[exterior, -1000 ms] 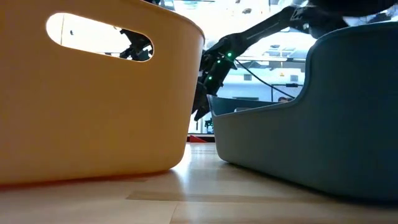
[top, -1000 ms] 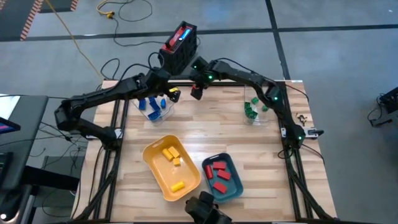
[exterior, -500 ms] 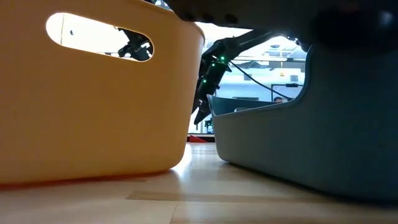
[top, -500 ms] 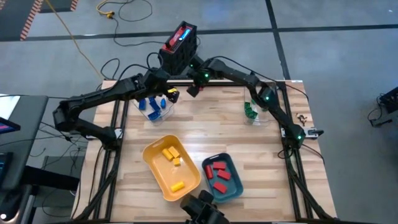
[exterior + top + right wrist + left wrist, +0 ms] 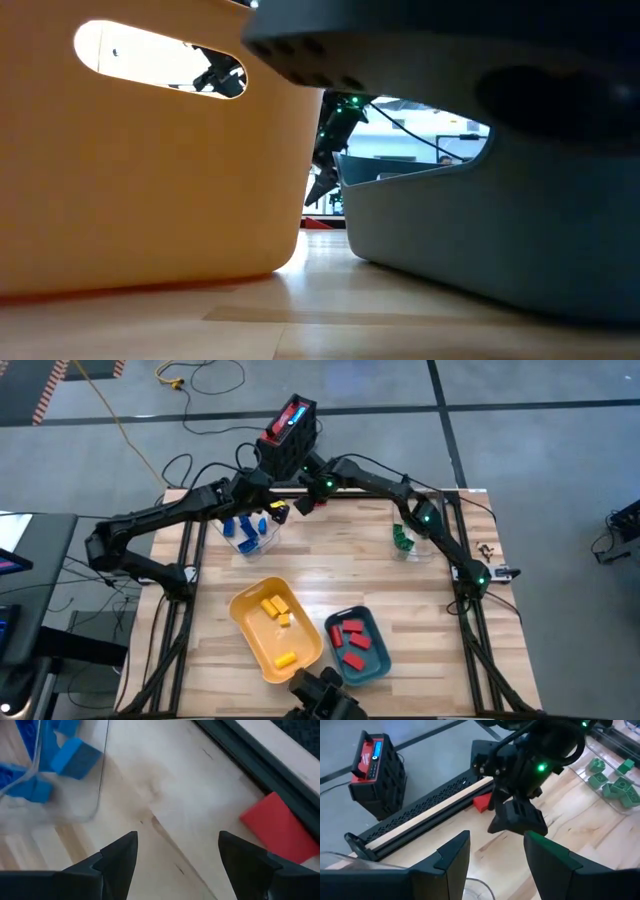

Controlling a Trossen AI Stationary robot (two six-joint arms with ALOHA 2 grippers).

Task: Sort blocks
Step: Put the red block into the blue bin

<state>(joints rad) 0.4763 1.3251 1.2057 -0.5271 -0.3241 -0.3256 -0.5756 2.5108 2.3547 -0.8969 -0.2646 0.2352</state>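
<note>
A red block (image 5: 482, 803) lies flat on the table against the far edge rail. My right gripper (image 5: 177, 840) hangs open just above the table beside it, fingers slanting down; the red block (image 5: 275, 827) lies outside its fingers, touching nothing. My left gripper (image 5: 496, 840) stands open with nothing between its fingers, above the clear container of blue blocks (image 5: 245, 530), facing the right gripper (image 5: 517, 817). Yellow blocks (image 5: 275, 610) lie in the yellow tray and red blocks (image 5: 350, 635) in the teal tray.
The yellow tray (image 5: 245, 622) and the teal tray (image 5: 377, 652) sit near the table's front edge and fill the low view. A clear container of green blocks (image 5: 405, 538) stands at the far right. A red and black box (image 5: 288, 435) sits on the floor beyond the far rail.
My right gripper has moved toward the table's left and far edge, closer to the red block, sinking a little and rolling about its own line. Its fingers stay apart.
</note>
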